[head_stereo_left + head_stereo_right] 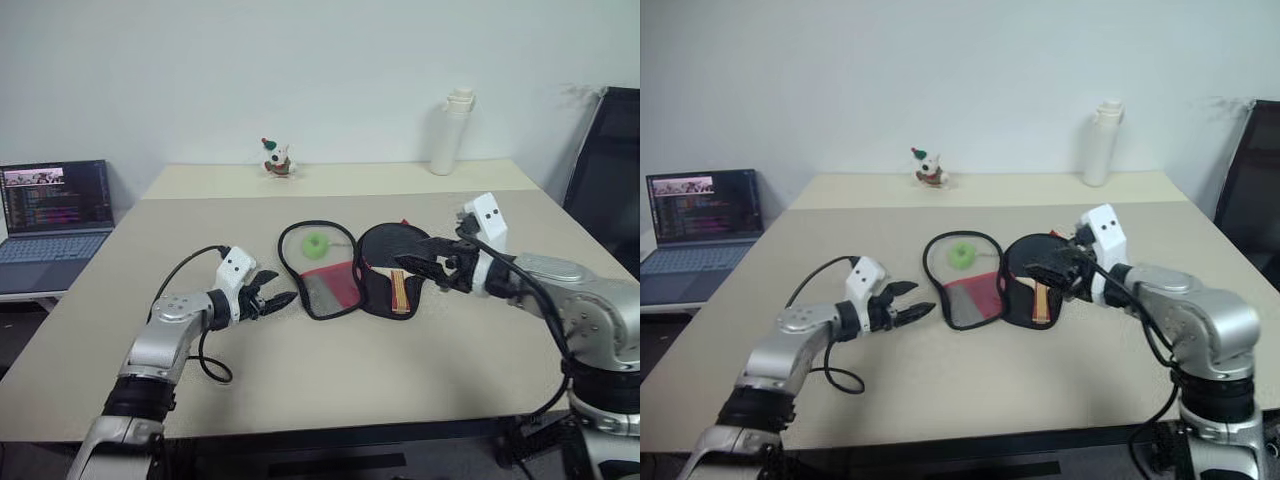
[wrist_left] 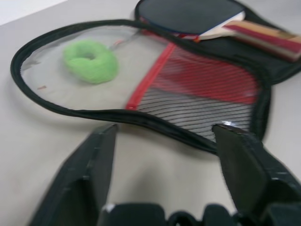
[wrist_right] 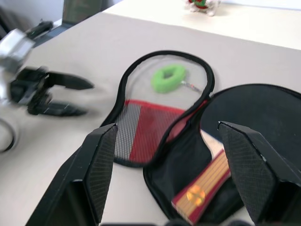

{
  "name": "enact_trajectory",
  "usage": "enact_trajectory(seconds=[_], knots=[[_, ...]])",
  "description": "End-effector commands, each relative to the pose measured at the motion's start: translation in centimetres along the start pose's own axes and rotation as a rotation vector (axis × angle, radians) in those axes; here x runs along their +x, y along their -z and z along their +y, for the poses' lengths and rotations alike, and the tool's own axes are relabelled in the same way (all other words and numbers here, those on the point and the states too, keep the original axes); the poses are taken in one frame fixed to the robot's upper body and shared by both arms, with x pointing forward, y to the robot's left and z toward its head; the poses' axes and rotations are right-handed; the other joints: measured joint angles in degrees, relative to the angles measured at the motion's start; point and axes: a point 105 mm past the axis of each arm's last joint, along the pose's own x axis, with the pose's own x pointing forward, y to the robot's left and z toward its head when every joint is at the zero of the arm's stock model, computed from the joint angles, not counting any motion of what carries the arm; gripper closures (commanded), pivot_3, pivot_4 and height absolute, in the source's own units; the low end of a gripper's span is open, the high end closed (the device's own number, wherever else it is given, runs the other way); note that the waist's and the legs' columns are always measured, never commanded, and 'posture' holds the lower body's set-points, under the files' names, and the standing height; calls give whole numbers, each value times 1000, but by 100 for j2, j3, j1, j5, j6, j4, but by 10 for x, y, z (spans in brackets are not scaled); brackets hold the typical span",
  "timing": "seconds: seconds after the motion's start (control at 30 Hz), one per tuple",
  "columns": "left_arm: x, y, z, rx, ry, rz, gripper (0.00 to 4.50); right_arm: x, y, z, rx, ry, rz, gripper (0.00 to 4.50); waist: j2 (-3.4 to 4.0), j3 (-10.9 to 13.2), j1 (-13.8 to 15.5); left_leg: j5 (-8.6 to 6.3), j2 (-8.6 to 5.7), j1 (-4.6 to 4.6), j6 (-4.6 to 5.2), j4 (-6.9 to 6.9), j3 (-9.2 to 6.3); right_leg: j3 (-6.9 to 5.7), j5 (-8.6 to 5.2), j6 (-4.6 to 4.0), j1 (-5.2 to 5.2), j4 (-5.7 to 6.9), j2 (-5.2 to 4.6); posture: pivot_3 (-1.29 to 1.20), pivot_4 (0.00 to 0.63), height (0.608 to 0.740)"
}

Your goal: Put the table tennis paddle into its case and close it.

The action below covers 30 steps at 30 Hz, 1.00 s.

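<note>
Case point(image 1: 335, 270) lies unzipped and spread flat near the middle of the tabletop point(image 1: 300, 370), well in from every edge: left half shows mesh lining, a red panel and a green ring, right half is black fabric. Table tennis paddle point(image 1: 392, 262) rests flat in the right half, black face toward the far edge, striped wooden handle toward the near edge.

You had a plain white wall point(image 1: 330, 70) behind the scene, evenly lit. In front of it stood a beige table point(image 1: 300, 370), with a second table point(image 1: 350, 178) of a paler cream colour pushed against its far edge. To your left, an open laptop point(image 1: 55, 215) sat on a lower surface, its screen lit. At the right edge you saw a black chair point(image 1: 608, 180).
</note>
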Motion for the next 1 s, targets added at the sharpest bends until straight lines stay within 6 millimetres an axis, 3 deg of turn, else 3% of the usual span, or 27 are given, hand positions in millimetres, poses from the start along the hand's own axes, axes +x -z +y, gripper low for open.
enact_trajectory(seconds=[0.03, 0.2, 0.23, 0.57, 0.87, 1.0], knots=[[3, -3, 11, 19, -28, 10, 2526, -4, -6, 11, -49, -44, -28, 747, 0, 0, -1, 0, 1, 0, 1, 0, 0, 0, 0, 0, 0, 0, 1, 0, 150, 740], [7, -4, 18, 8, -29, 14, 4361, -4, -5, 9, -37, -24, -37, 747, -1, 1, 13, -1, 6, -1, 1, 2, -1, 1, 0, 0, -1, 4, -3, 0, 150, 740], [7, -3, 20, 6, -36, 19, 4479, -4, -5, 8, -34, -18, -39, 747, -1, 1, 17, -1, 6, -3, 1, 3, -1, 0, 0, 0, -2, 4, -5, 0, 150, 740], [36, 3, 38, 27, -169, 64, 4479, -3, -3, 7, -27, -14, -41, 747, -3, 2, 33, -1, 2, -6, 1, 6, 2, -3, 1, 2, -1, 1, -14, 0, 150, 740], [73, -10, 15, -39, -93, 3, 4479, -7, -2, 3, -29, 17, -39, 747, -5, 3, 33, -1, -5, -7, 1, 5, 12, -6, 1, 2, -1, -1, -12, 0, 150, 740], [89, -42, -9, 17, 46, -81, 4479, -15, 0, -3, -32, 48, -28, 747, -7, 4, 36, -1, -6, -9, 1, 5, 14, -6, 1, 2, -1, 0, -10, 0, 150, 740]])
